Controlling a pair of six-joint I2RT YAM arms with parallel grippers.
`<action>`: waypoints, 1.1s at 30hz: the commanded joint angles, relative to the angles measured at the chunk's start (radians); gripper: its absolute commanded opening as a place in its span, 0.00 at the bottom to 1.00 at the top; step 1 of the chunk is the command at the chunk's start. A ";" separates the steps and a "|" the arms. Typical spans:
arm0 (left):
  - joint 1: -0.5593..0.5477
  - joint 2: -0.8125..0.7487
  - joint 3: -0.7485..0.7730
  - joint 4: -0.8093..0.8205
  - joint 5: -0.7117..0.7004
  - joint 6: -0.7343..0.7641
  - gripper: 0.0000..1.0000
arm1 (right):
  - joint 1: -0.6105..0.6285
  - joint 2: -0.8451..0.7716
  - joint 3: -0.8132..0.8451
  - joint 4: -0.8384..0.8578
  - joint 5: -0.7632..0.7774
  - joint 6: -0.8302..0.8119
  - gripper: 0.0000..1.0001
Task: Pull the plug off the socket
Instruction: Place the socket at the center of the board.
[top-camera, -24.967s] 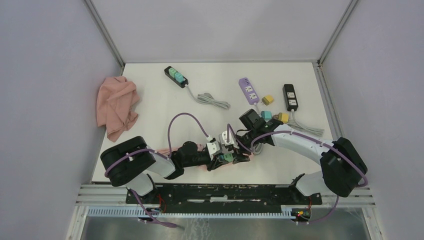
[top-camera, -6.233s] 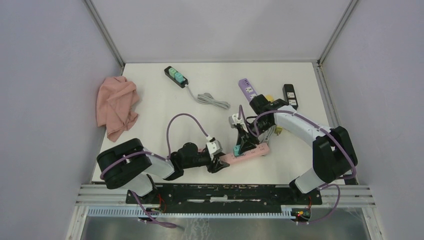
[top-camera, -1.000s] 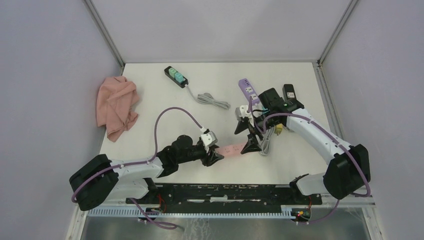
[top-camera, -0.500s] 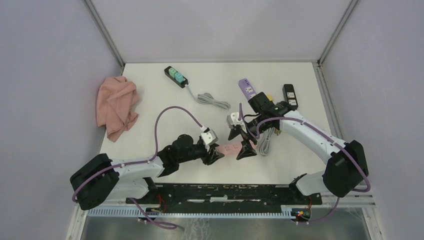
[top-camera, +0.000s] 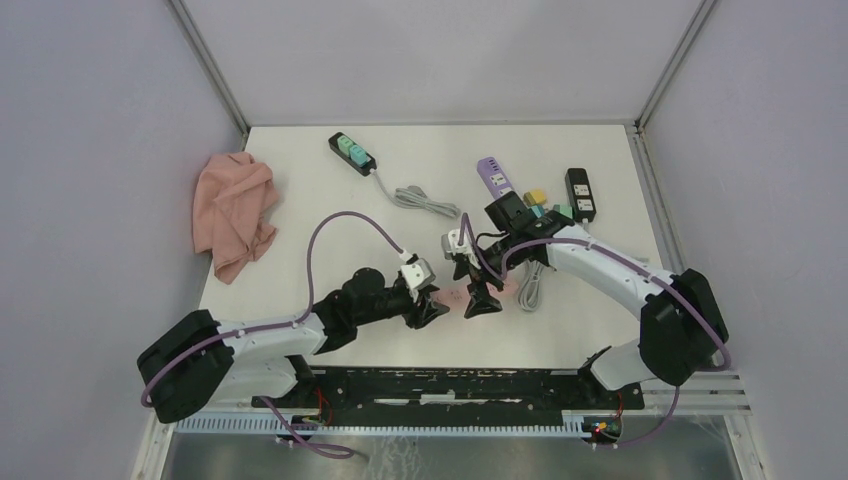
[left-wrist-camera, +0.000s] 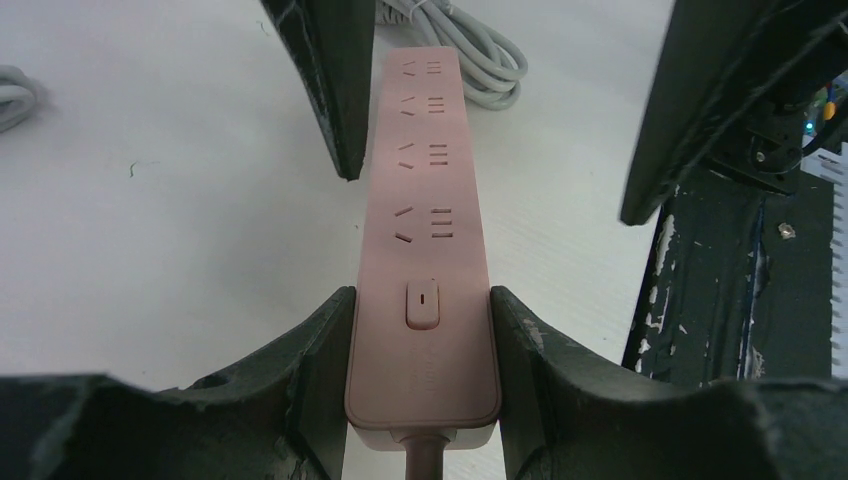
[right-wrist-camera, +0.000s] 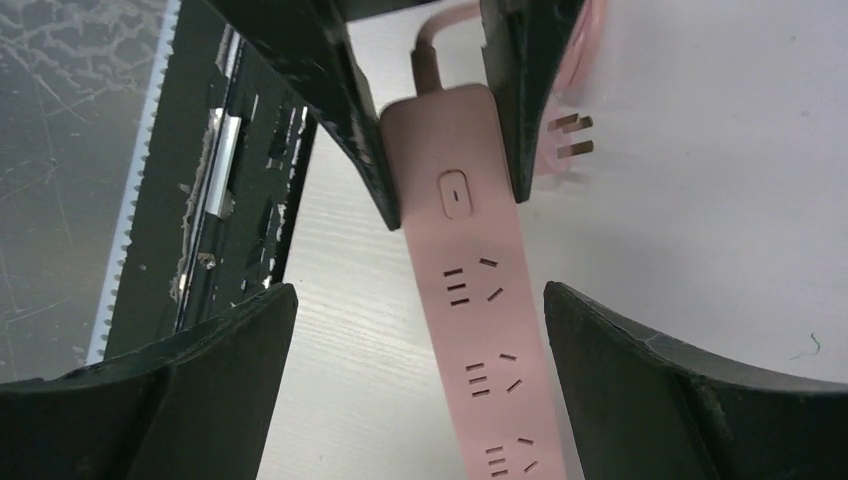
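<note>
A pink power strip (top-camera: 452, 296) is held above the white table. My left gripper (top-camera: 430, 305) is shut on its switch end (left-wrist-camera: 424, 230), one finger on each long side. Every socket of the strip (right-wrist-camera: 478, 330) that shows holds no plug. My right gripper (top-camera: 472, 285) hangs open over the strip's middle, its fingers (left-wrist-camera: 325, 80) wide on both sides and touching nothing. Beside the left fingers (right-wrist-camera: 520, 80) lies the strip's own pink cord plug (right-wrist-camera: 570, 135), prongs bare. A yellow plug (top-camera: 537, 197) and a teal plug (top-camera: 561, 211) lie loose at the back right.
A black strip with two teal plugs in it (top-camera: 352, 153) lies at the back. A purple strip (top-camera: 496, 180) and another black strip (top-camera: 580, 194) are at the back right. A coiled grey cable (top-camera: 530, 285) lies right of the pink strip. A pink cloth (top-camera: 234, 212) is at the left.
My right gripper has risen a little and opened wider. The left gripper has risen a little and now grips the strip.
</note>
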 joint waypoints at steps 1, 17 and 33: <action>0.002 -0.081 0.000 0.149 0.067 0.015 0.03 | 0.006 0.036 -0.017 0.068 0.038 0.009 1.00; 0.002 -0.159 -0.017 0.135 0.037 0.004 0.04 | 0.007 0.025 -0.011 0.026 -0.033 -0.093 0.24; 0.001 -0.344 0.013 -0.117 -0.226 -0.078 0.98 | -0.060 0.063 0.108 -0.042 0.014 0.039 0.00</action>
